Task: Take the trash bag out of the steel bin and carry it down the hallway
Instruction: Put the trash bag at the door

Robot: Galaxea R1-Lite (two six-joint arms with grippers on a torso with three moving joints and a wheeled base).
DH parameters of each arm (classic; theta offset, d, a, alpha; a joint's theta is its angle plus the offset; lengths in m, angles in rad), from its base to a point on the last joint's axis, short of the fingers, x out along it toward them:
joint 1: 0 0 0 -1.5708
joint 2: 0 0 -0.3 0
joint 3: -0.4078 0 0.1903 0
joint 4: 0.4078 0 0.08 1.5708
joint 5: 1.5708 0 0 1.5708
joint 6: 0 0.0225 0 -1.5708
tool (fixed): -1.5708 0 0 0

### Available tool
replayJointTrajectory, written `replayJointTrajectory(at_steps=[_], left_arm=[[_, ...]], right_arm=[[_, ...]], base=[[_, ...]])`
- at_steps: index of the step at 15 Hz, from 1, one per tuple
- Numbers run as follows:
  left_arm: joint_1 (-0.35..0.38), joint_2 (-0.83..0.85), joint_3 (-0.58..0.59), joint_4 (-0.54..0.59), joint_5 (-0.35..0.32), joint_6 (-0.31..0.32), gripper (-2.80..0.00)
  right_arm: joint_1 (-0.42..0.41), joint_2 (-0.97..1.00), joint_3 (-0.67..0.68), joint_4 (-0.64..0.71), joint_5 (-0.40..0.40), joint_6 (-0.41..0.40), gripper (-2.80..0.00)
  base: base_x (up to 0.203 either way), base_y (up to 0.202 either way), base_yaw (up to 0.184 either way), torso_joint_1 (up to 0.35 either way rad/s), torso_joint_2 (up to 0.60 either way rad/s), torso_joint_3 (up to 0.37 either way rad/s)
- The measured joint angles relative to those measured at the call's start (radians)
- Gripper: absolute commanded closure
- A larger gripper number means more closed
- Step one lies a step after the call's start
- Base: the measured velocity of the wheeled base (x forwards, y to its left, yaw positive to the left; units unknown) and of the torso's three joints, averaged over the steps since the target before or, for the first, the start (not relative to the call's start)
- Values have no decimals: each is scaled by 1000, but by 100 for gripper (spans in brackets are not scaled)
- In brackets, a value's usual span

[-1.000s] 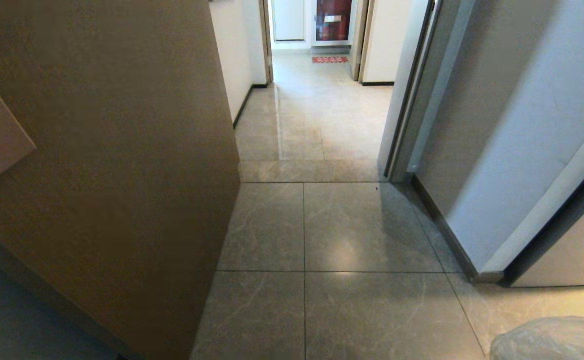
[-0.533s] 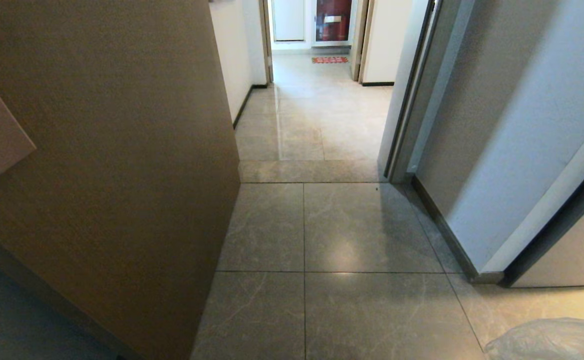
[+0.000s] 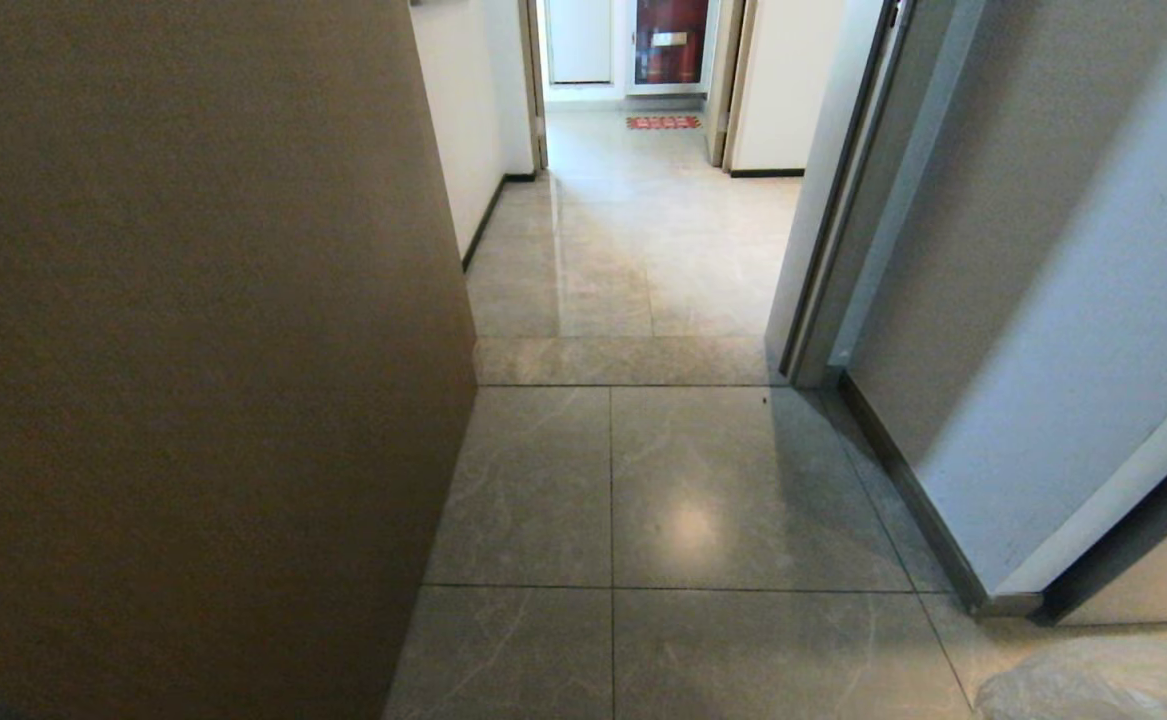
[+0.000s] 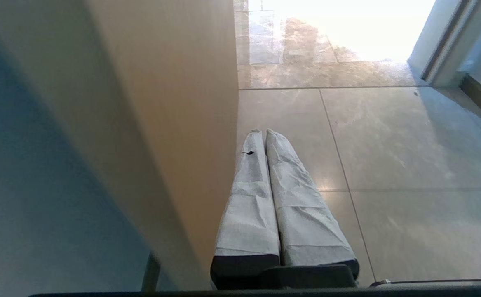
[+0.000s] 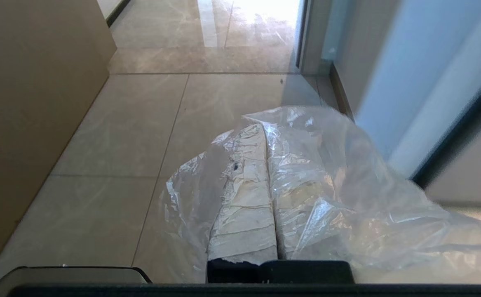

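Observation:
The trash bag (image 3: pixel 1103 685) shows as crinkled translucent plastic at the lower right corner of the head view. In the right wrist view the trash bag (image 5: pixel 347 185) drapes over and around my right gripper (image 5: pixel 265 126). Its white-wrapped fingers are pressed together with the film caught between them. My left gripper (image 4: pixel 263 131) is shut and empty, held above the floor tiles close to the brown door (image 4: pixel 162 103). The hallway (image 3: pixel 633 250) runs straight ahead with grey-beige tiles. The steel bin is out of view.
An open brown door (image 3: pixel 193 350) fills the left side, its corner (image 3: pixel 471 350) jutting toward the passage. A door frame (image 3: pixel 813 300) and a grey wall (image 3: pixel 1043 300) with a dark skirting stand on the right. A red mat (image 3: pixel 663 122) lies at the far end.
The whole head view has shifted: the floor and door frame sit lower and the pale panel on the brown door has left the picture. The bag stays at the lower right corner.

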Motion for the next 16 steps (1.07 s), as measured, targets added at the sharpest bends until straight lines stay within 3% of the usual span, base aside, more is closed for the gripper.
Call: replayJointTrajectory(at_steps=[6, 16], left_arm=[[0, 0, 0, 1, -1, -1, 0], [0, 0, 0, 1, -1, -1, 0]], right_arm=[[0, 0, 0, 0, 0, 0, 0], [0, 0, 0, 0, 0, 0, 0]], base=[[162, 0, 2, 2, 2, 3], [0, 0, 0, 0, 0, 0]])
